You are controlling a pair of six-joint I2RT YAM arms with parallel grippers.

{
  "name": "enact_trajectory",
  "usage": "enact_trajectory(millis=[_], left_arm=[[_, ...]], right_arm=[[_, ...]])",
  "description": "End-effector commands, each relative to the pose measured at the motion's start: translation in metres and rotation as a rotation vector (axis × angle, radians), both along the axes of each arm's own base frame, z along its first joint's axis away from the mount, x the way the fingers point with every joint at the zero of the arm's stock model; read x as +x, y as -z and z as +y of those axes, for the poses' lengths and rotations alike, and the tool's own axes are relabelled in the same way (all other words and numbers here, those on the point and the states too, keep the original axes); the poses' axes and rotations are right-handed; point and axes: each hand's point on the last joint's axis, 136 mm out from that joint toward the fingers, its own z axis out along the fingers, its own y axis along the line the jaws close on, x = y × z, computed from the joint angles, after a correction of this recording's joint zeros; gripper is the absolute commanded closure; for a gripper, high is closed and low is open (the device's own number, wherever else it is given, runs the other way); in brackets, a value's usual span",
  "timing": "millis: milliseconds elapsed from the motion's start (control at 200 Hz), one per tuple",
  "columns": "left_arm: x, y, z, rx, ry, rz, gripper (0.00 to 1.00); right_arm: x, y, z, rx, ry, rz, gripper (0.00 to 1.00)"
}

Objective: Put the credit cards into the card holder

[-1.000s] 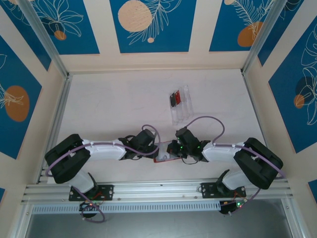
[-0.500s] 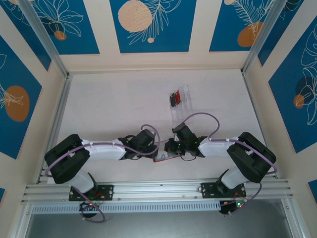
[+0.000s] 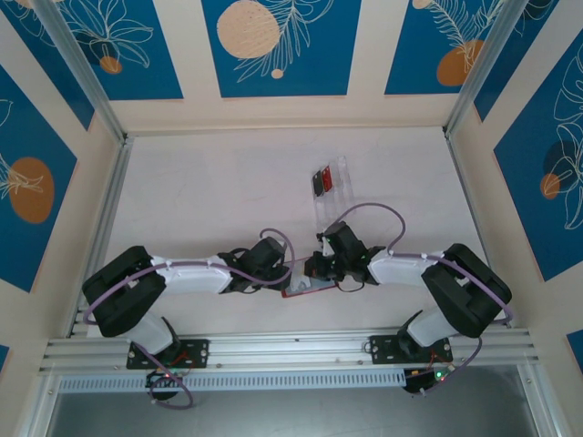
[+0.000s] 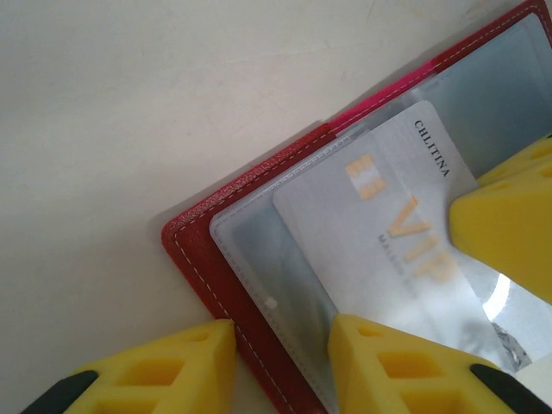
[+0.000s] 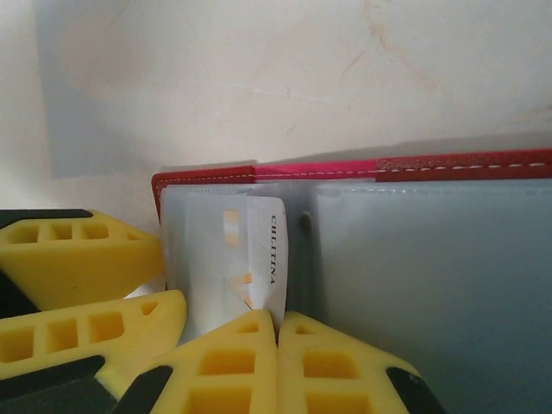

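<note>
Inserting card (image 5: 259, 250) into holder (image 5: 431, 166) | right gripper (image 5: 276, 345) clamped on card, pushing | left gripper (image 4: 278, 332) apart, pinning holder's left end steady

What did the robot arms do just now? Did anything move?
The right fingers shifted only slightly over the red card holder, where they now pinch the silver card at a clear sleeve. The right elbow swung in too. The left fingers, the card holder and the clear tray stayed put.
</note>
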Motion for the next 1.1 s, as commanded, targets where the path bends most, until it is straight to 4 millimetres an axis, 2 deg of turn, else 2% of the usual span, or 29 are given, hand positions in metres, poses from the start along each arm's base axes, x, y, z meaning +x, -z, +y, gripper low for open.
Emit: enact_trajectory(millis=[0,380,615,930,1095], left_arm=[[-0.023,0.03,0.013,0.092,0.029,0.102,0.66],[-0.022,0.028,0.011,0.076,0.018,0.103,0.62],[-0.014,0.017,0.021,0.008,-0.102,0.109,0.58],[-0.007,-0.003,0.019,-0.142,-0.147,0.09,0.59],[-0.006,-0.004,0.021,-0.176,-0.164,0.092,0.62]], right_arm=[[-0.016,0.022,-0.017,-0.098,-0.044,0.081,1.0],[-0.025,0.041,-0.008,-0.093,-0.105,0.143,1.0],[-0.025,0.046,-0.008,-0.101,-0.107,0.158,1.0],[-0.026,0.053,-0.007,-0.105,-0.11,0.182,1.0],[-0.025,0.053,-0.006,-0.103,-0.114,0.186,1.0]])
